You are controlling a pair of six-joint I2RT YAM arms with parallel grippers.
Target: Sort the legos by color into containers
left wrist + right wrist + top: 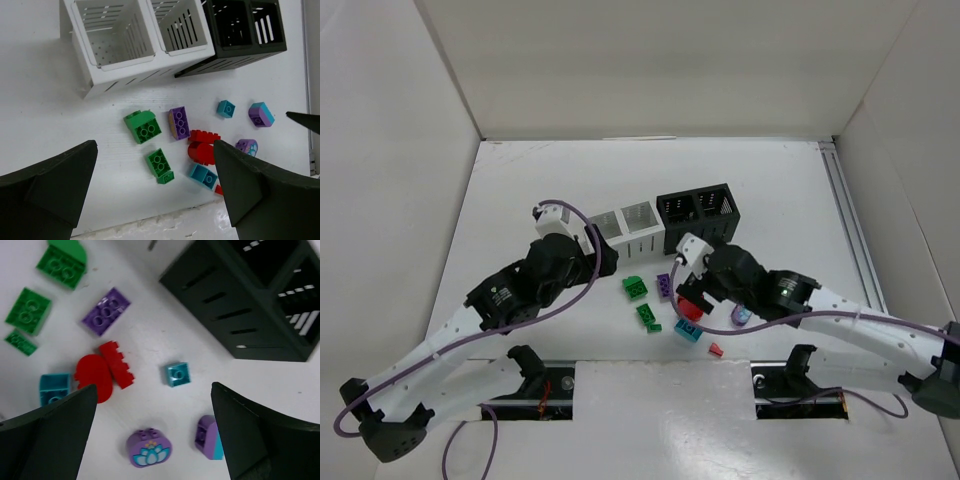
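The legos lie loose on the white table in front of the containers: two green bricks (143,126) (159,164), a purple brick (179,122), a red pair (202,147), teal ones (203,176) (177,374), and a purple lotus piece (148,447). The white container (115,70) and black container (235,55) stand side by side behind them. My left gripper (155,145) hovers open to the left of the green bricks. Over the small teal and purple pieces my right gripper (154,387) is open too. Neither holds anything.
White walls enclose the table on three sides. A metal rail (850,230) runs along the right edge. The arm bases (540,385) sit at the near edge, and purple cables (570,300) loop beside both arms.
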